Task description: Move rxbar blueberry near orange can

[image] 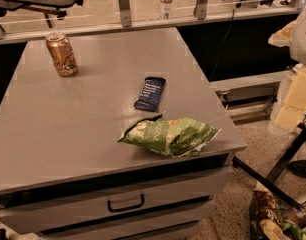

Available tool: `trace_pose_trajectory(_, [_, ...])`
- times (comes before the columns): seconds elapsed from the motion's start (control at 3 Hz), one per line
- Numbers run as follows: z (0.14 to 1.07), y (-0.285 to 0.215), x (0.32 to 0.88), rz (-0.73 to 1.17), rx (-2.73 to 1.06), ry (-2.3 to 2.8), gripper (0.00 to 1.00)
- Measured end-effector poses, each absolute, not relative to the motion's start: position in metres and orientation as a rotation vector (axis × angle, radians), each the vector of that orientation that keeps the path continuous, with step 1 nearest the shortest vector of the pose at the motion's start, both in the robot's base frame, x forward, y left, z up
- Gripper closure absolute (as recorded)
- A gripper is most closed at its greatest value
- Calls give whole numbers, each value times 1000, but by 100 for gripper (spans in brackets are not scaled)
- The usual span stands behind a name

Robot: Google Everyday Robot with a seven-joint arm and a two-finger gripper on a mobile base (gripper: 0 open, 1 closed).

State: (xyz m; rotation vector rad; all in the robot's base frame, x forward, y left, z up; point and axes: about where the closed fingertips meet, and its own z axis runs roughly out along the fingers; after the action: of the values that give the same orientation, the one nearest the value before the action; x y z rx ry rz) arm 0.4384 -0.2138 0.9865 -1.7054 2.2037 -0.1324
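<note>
The rxbar blueberry (150, 93) is a flat dark navy wrapper with white text. It lies on the grey table top (68, 124), right of centre. The orange can (61, 54) stands upright at the table's far left, copper with dark scribbles and a silver top. The bar and the can are far apart. My gripper (293, 99) shows as a pale white and cream shape at the right edge of the camera view. It is off the table, well to the right of the bar, and holds nothing I can see.
A green chip bag (169, 135) lies near the table's front edge, just in front of the bar. A clear plastic bottle (166, 0) stands on the ledge behind the table. Drawers (125, 203) are below the top. Snack bags (278, 219) lie on the floor at lower right.
</note>
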Motion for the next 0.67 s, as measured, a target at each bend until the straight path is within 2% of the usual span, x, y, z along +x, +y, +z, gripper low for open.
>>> trace_pose_trajectory(0.67, [988, -201, 453, -138, -1719, 2153, 0])
